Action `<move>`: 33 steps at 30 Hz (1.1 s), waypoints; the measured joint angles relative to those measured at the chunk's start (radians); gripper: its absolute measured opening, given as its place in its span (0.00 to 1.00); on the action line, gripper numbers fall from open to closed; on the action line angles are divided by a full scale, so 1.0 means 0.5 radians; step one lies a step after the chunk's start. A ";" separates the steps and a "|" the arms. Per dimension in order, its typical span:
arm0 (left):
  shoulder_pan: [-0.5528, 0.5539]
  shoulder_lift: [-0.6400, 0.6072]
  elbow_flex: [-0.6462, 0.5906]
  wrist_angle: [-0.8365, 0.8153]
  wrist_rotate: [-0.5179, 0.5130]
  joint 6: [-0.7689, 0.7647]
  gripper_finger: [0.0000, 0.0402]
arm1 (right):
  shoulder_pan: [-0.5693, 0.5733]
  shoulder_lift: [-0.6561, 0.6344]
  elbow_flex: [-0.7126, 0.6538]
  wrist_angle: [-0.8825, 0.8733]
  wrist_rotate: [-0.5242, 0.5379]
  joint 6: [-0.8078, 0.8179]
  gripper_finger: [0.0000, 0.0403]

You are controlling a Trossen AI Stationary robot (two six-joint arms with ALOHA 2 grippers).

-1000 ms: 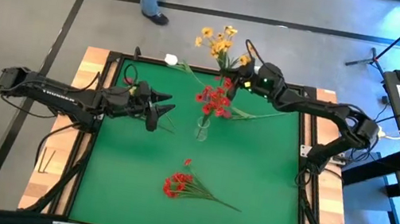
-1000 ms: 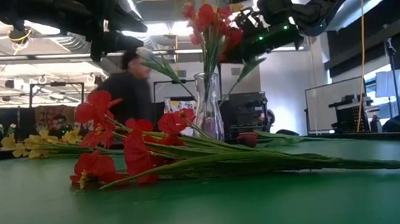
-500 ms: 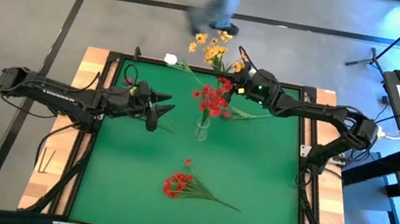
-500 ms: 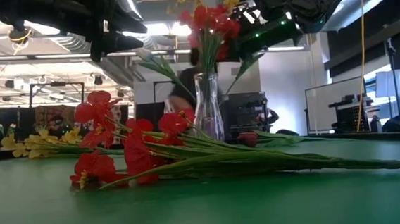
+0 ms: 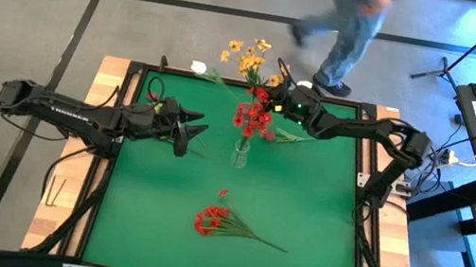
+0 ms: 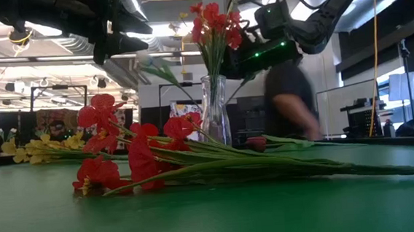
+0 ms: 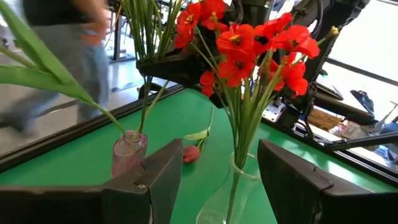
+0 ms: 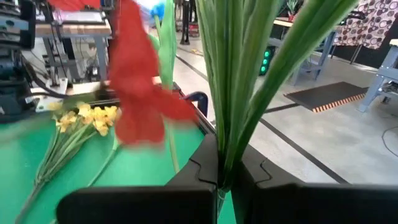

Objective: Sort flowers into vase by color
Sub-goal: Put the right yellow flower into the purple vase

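A clear glass vase [image 5: 239,156] stands mid-table with red flowers [image 5: 253,117] upright in it. My right gripper [image 5: 279,102] is just right of and beyond them, near the far edge, shut on a bundle of green stems. That bundle's yellow-orange clusters [image 5: 248,57] stand above it. My left gripper [image 5: 203,130] hovers open, left of the vase and apart from it. A second red bunch [image 5: 210,220] lies flat nearer the near edge. More yellow flowers [image 6: 27,149] lie on the table's left part. A white tulip [image 5: 198,68] leans out of a small pink vase [image 7: 127,152]. My right gripper pinches the bundle of green stems [image 8: 224,124] between its two fingers. The fingers come in level from the table's right and lie across the stems. The bundle stands upright with its heads above the fingers. Where its lower ends reach, I cannot tell.
A dark pink bud [image 7: 191,154] and loose green stems [image 5: 293,137] lie on the table right of the clear vase. A person [image 5: 351,27] walks past beyond the far edge. The green table [image 5: 321,214] shows bare on its right and near-left parts.
My right gripper has moved toward the table's left along the far edge, closer to the clear vase, carrying the yellow-topped bundle with it. The red flowers in the vase, earlier leaning right, now stand straighter. A person has walked from left to right behind the table.
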 joint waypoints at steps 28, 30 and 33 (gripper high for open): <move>0.000 0.000 0.000 -0.018 0.000 -0.009 0.51 | 0.000 0.035 -0.001 0.177 -0.071 0.095 0.03; 0.000 0.000 0.000 -0.019 0.000 -0.009 0.51 | 0.000 0.074 -0.001 0.201 -0.071 0.106 0.03; 0.000 0.000 0.000 -0.019 0.000 -0.009 0.51 | 0.000 0.141 0.002 0.274 -0.071 0.105 0.03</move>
